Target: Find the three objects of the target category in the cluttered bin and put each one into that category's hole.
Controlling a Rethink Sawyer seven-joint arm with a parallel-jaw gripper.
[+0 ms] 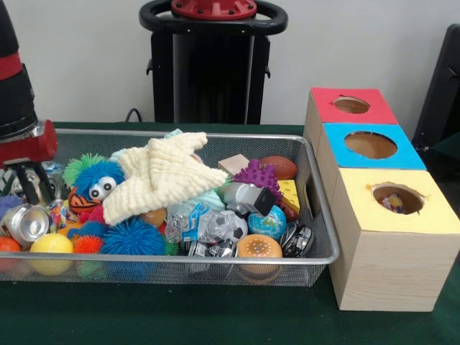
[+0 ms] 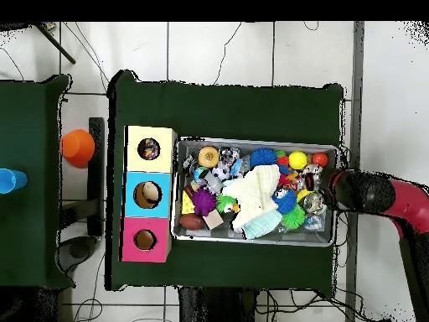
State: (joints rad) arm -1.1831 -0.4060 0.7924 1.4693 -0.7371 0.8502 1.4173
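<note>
Wire bin [image 1: 316, 253], centre frame: holding mixed toys, a cream star cushion [image 1: 167, 175] lying on top and hiding items beneath. Gripper [image 1: 29, 188], left edge: reaching down into the bin, probably searching; fingers open. Box [image 1: 402, 273] with three holes standing right, ready for drops.

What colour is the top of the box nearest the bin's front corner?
Yellow top, clearest in the front view.

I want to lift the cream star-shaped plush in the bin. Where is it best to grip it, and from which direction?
Likely from above, pinching one arm of the cream star plush: it lies flat on top of the clutter in the wire bin, arms spread and uncovered.
</note>
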